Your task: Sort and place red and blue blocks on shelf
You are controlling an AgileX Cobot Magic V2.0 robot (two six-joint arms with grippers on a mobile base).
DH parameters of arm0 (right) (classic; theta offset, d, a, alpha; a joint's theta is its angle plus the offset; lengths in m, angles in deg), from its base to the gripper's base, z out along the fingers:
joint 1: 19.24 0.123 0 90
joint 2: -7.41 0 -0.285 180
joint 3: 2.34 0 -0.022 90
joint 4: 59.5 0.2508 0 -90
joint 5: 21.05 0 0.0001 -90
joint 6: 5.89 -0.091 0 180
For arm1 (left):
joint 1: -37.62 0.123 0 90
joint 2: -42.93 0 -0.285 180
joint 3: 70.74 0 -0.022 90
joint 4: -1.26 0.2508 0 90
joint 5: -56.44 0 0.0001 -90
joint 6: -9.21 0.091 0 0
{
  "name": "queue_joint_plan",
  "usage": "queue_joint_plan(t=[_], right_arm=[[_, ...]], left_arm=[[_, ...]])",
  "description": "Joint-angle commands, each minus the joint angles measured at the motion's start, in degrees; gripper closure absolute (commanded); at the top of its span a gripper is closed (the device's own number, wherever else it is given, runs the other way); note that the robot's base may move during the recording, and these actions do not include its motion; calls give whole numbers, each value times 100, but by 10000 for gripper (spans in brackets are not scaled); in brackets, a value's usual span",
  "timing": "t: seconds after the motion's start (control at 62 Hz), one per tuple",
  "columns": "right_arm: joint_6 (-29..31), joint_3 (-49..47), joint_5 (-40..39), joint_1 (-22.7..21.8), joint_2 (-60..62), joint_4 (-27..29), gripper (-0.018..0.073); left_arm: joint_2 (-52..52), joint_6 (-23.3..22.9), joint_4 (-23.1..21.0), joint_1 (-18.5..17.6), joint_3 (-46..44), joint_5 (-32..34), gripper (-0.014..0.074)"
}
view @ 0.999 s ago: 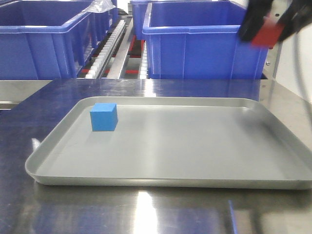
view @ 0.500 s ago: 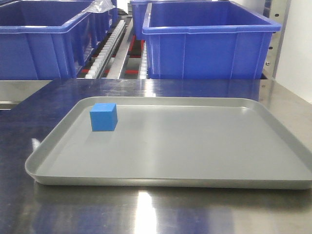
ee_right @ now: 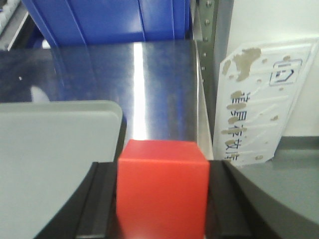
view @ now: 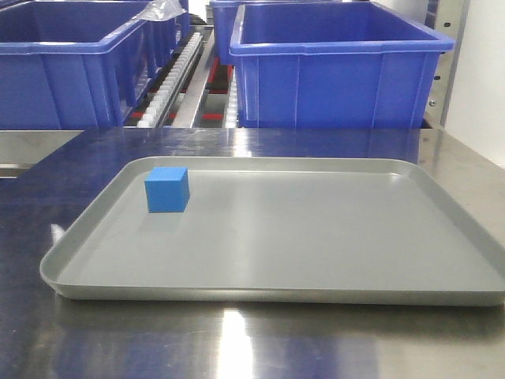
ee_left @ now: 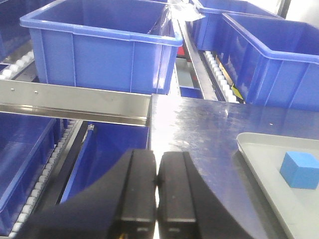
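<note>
Squarely upright, red block (ee_right: pixel 162 191) face-on, between right fingers (ee_right: pixel 102 199)

Front view: low, near the bench (view: pixel 118 347), facing across the grey tray (view: pixel 276 296) to the blue bins (view: pixel 331 79). Left wrist view: looks forward over the left hand (ee_left: pixel 157 199), sharing the tray's corner and blue block (ee_left: pixel 300 170). Right wrist view: close behind the red block (ee_right: pixel 162 189), sharing a tray corner.

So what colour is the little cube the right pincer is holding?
Bright red. The cube shows best in the right wrist view, held by the right pincer.
</note>
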Motion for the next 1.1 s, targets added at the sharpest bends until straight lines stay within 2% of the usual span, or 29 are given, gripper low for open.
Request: queue_joint_plan(t=[0.0, 1.08], right_arm=[[32, -54, -581, -30, 59, -87, 493], [32, -41, -576, -30, 57, -87, 493]], left_arm=[[75, -18, -45, -2, 144, 510, 457], [75, -18, -45, -2, 144, 510, 457]])
